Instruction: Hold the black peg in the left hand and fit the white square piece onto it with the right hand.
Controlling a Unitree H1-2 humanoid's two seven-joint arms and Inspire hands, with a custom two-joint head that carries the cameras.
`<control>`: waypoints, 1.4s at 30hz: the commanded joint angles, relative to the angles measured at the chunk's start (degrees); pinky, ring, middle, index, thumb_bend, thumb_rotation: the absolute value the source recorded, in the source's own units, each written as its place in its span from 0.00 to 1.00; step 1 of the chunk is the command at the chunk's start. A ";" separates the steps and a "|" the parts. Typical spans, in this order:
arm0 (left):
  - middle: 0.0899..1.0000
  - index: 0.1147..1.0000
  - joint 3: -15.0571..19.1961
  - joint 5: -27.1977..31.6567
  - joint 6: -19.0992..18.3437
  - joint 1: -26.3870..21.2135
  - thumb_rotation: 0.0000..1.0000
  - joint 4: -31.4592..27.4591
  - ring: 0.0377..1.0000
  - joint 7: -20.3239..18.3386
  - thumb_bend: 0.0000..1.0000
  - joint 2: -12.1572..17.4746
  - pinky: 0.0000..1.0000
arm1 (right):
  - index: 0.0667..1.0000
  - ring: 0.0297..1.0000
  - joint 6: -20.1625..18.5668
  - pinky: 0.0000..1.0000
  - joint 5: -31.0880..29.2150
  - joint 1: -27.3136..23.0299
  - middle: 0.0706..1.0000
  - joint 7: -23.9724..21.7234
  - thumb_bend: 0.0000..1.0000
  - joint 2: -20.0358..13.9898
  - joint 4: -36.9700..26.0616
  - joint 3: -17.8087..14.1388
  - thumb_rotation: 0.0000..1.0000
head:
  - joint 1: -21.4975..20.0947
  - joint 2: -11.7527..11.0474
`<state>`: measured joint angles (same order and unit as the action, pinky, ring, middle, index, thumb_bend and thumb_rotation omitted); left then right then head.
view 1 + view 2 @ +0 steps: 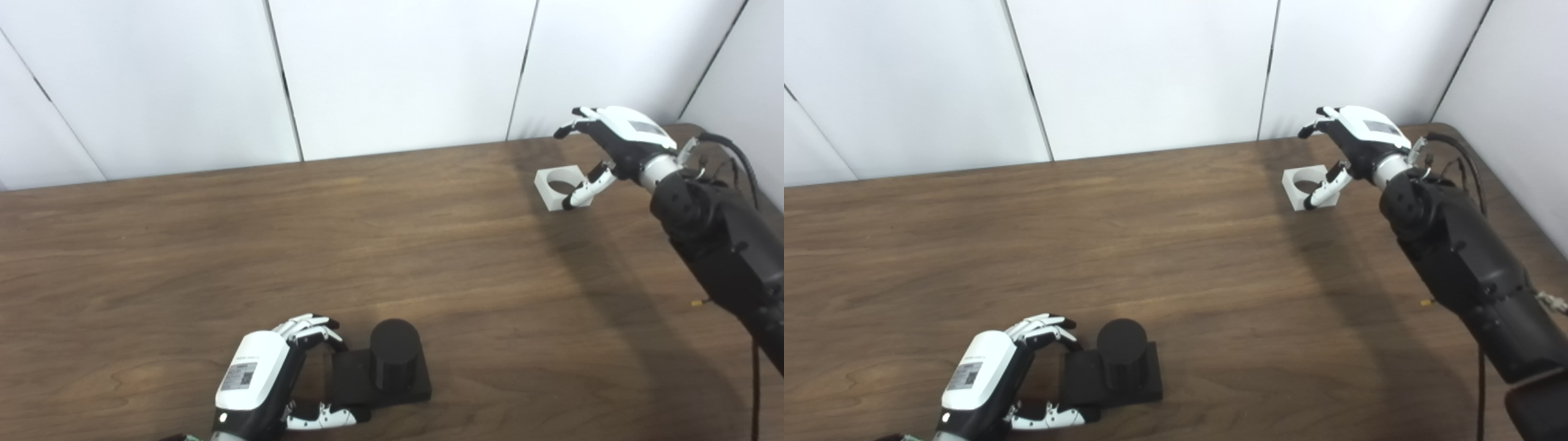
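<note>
Black peg gripped up front, white piece waiting far right

Black peg [395,355] stands upright on its flat base near the table's [245,245] front edge, left hand [269,376] closed around the base. Far right, white square piece [560,187] lies flat; right hand [612,144] looks spread, thumb maybe touching it.

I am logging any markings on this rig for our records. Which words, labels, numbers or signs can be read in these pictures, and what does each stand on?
No text is legible.
Back of the left hand: a grey sticker with a dark, code-like square, too blurred to read.
Back of the right hand: a grey label, too small to read.
Black peg, white square piece, table: no markings visible.
</note>
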<state>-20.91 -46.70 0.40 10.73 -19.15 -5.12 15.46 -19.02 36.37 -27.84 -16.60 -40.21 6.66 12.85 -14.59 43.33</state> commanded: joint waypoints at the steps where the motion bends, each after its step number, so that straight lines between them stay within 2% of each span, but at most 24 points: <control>1: 0.74 0.42 -0.89 0.45 -1.22 1.60 0.05 2.15 0.82 -3.88 0.51 0.92 0.73 | 0.78 1.00 2.22 0.97 1.54 -4.82 0.97 -0.73 0.94 -2.09 1.24 0.45 0.12 | 0.12 0.07; 10: 0.74 0.42 -0.89 0.62 -1.71 1.62 0.05 1.79 0.82 -4.49 0.51 1.05 0.73 | 0.80 1.00 2.59 0.98 4.56 -10.10 0.97 -8.41 0.97 -3.18 6.83 5.24 0.17 | 0.19 0.30; 19: 0.74 0.42 -0.78 0.55 -1.72 1.68 0.05 1.39 0.82 -4.66 0.51 1.05 0.73 | 0.79 1.00 4.16 0.96 6.16 -13.24 0.95 -10.22 0.96 -2.35 12.23 7.71 0.17 | 0.19 0.50; 33: 0.74 0.42 -0.83 0.08 -2.38 1.93 0.05 0.27 0.81 -5.58 0.51 0.64 0.73 | 0.78 0.98 6.14 0.91 8.61 -15.89 0.92 -9.25 0.94 -0.58 19.70 10.56 0.16 | 0.88 0.88; 42: 0.74 0.42 -0.99 -0.10 -2.87 1.96 0.05 -0.02 0.82 -5.83 0.51 0.50 0.74 | 0.73 0.97 7.83 0.86 8.46 -15.34 0.90 -7.00 0.90 -0.21 22.01 10.46 0.16 | 1.28 0.90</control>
<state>-20.83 -46.70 -0.88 10.73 -20.59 -7.13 15.45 -12.50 44.31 -40.33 -25.60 -39.63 28.75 24.16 -13.36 44.21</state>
